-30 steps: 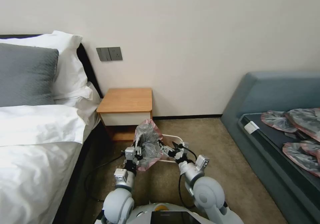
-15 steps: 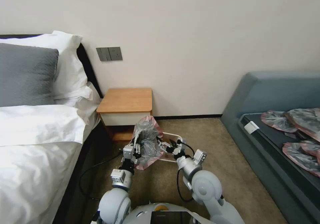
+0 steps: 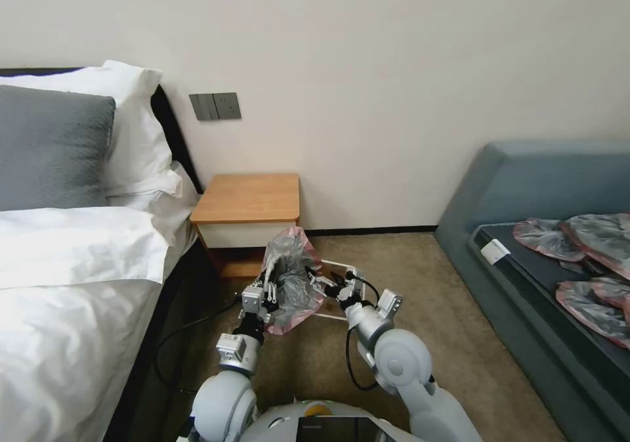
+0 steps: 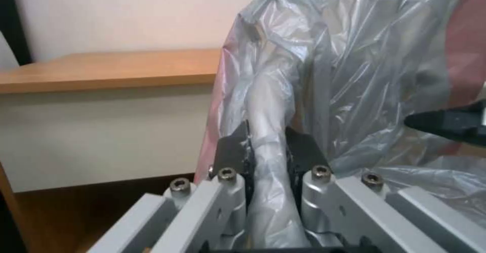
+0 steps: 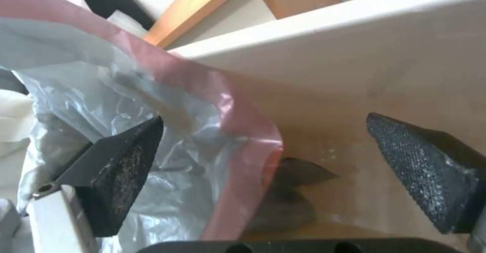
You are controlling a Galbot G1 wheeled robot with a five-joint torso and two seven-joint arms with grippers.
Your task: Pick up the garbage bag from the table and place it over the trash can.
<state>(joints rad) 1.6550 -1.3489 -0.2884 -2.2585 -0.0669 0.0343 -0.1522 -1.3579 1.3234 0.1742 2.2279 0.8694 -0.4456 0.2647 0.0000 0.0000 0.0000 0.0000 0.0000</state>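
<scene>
1. A bed (image 3: 72,278) with white linen and a grey pillow stands at the left; a blue-grey sofa (image 3: 545,186) at the right carries more grey bags.
2. Between them, against the wall, is a small nightstand (image 3: 248,222) with a bare orange-brown tabletop and a white drawer front.
3. On the carpet just in front of it stands the trash can (image 3: 342,268), its cream rim partly hidden.
4. The garbage bag (image 3: 290,278), crinkly grey plastic with a pinkish-red rim, hangs bunched over the can's left side.
5. The left gripper (image 4: 267,146) has its fingers clamped on a gathered fold of the bag.
6. The right gripper (image 5: 276,169) holds its fingers (image 5: 423,169) wide apart astride the bag's pink edge, inside the can.
</scene>
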